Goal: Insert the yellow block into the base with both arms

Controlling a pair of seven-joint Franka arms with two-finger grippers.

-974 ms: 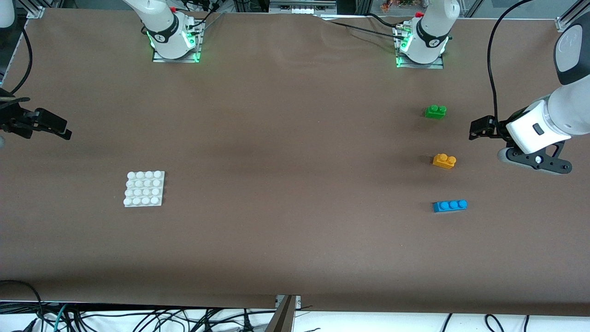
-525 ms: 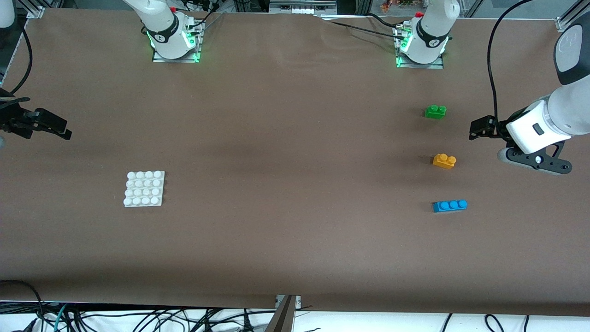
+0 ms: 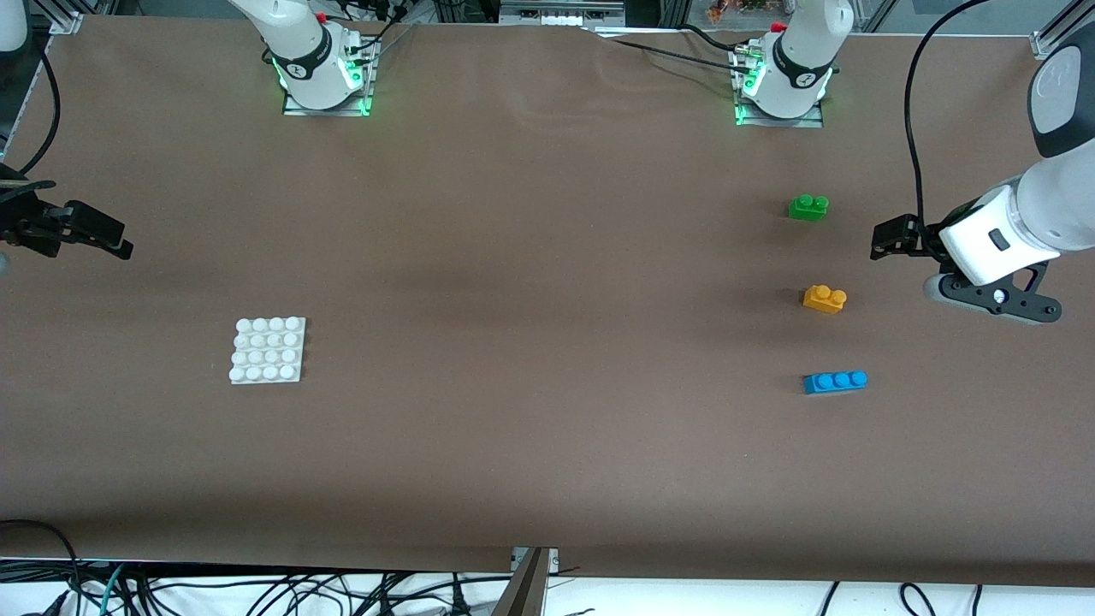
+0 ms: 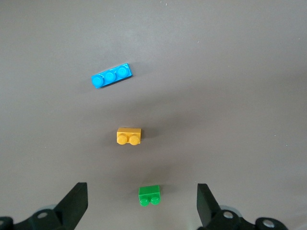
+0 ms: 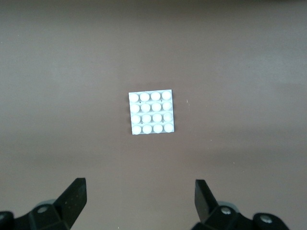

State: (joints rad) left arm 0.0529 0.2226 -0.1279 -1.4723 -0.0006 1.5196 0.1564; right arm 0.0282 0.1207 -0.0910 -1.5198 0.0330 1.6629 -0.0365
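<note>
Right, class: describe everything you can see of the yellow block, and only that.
The yellow block is a small orange-yellow brick, seemingly plastic, with two round studs on top. It sits flat and studs-up on the brown table, toward the left arm's end, between the green brick and the blue brick, which lies nearer the front camera. Only the table touches it.

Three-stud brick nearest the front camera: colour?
Blue. The three-stud brick shows best in the left wrist view.
</note>
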